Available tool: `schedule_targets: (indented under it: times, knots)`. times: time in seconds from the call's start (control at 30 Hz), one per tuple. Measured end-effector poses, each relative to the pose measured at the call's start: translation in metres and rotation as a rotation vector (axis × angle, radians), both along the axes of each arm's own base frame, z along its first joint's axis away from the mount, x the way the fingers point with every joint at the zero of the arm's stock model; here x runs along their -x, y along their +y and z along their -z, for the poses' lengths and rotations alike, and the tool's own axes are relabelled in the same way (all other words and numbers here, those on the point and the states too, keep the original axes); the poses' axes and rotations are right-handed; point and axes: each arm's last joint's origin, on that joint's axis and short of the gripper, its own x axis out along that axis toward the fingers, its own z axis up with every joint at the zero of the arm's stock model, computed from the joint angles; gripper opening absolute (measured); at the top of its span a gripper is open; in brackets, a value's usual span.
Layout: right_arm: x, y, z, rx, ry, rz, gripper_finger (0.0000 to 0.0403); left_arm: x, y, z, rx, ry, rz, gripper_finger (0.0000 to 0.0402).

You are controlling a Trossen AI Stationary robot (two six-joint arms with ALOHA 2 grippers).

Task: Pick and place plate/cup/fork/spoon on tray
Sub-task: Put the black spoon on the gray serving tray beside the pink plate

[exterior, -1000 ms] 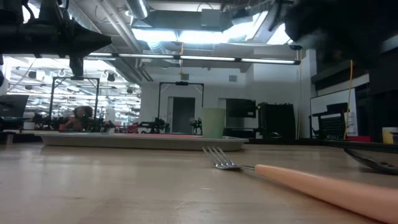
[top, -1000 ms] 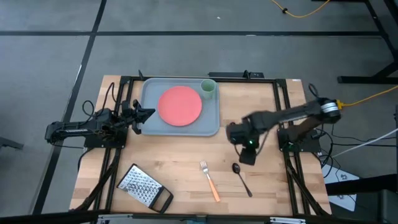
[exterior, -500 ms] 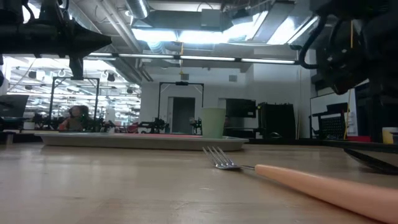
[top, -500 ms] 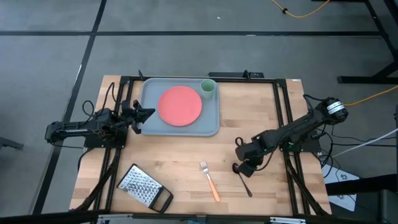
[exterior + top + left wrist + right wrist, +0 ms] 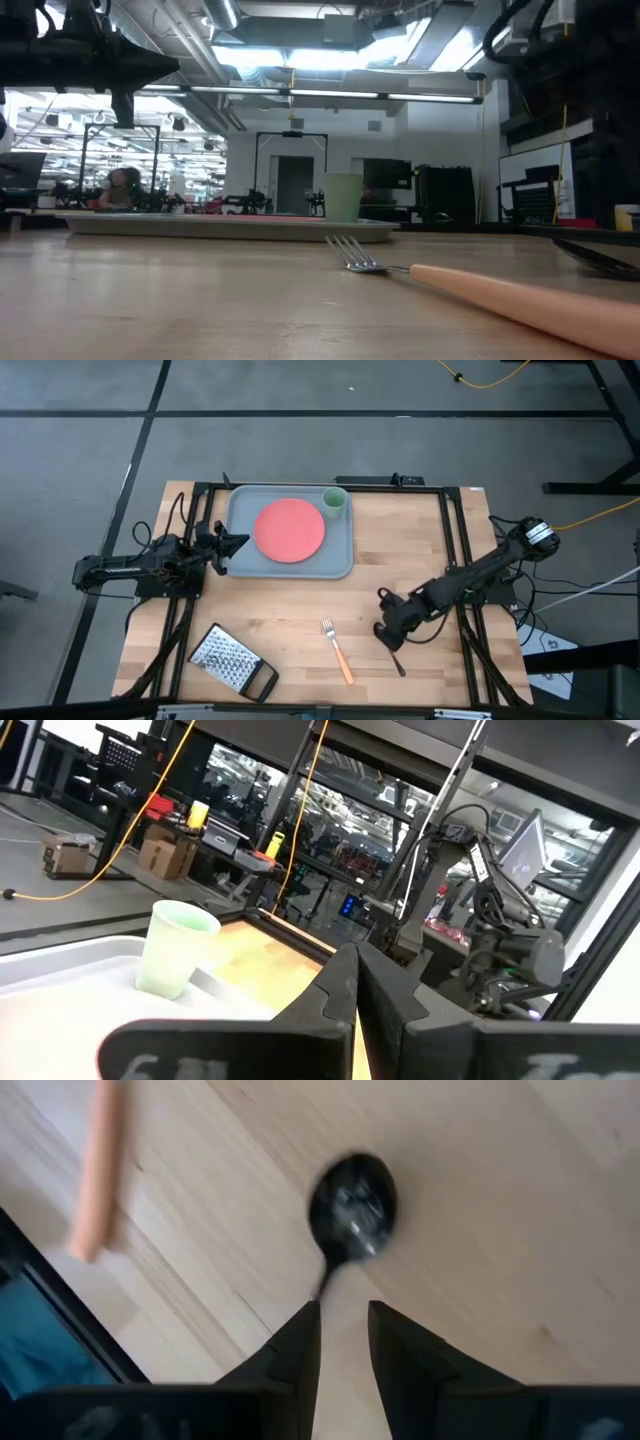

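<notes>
The coral-red plate (image 5: 290, 528) and the pale green cup (image 5: 334, 502) stand on the grey-blue tray (image 5: 240, 565) at the table's far middle. The orange-handled fork (image 5: 338, 652) and the dark spoon (image 5: 396, 657) lie flat on the wood near the table's near edge. My right gripper (image 5: 384, 632) hangs low over the spoon's bowl end, a little open. In the right wrist view the spoon's handle runs from the bowl (image 5: 353, 1205) down under the left finger's tip. My left gripper (image 5: 238, 543) waits shut at the tray's left edge.
A metal grater with a black handle (image 5: 232, 662) lies at the near left of the table. The fork lies a short way left of the spoon, and its handle end shows in the right wrist view (image 5: 97, 1170). Black frame rails (image 5: 455, 550) run along the table's sides.
My right gripper has gone toward the table's near edge and down, from the bare wood right of the tray to just over the spoon's bowl end. The spoon, the fork and the things on the tray have stayed where they were.
</notes>
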Motion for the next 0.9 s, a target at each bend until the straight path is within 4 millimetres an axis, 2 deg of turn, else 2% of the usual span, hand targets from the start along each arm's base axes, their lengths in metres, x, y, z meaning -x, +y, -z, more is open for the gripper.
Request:
schedule_targets:
  times: [0.27, 0.77, 0.9]
  knots:
    - [-0.003, 0.006, -0.002, 0.043, -0.091, 0.027, 0.0091, 0.000, 0.000, 0.000, 0.000, 0.000, 0.000, 0.0000]
    - [-0.010, 0.004, -0.006, 0.155, -0.231, 0.104, 0.0091, 0.000, 0.000, 0.000, -0.001, 0.000, 0.000, 0.0000]
    - [-0.013, 0.006, -0.007, 0.139, -0.263, 0.111, 0.0091, 0.000, 0.000, 0.000, -0.001, 0.001, 0.000, 0.0000]
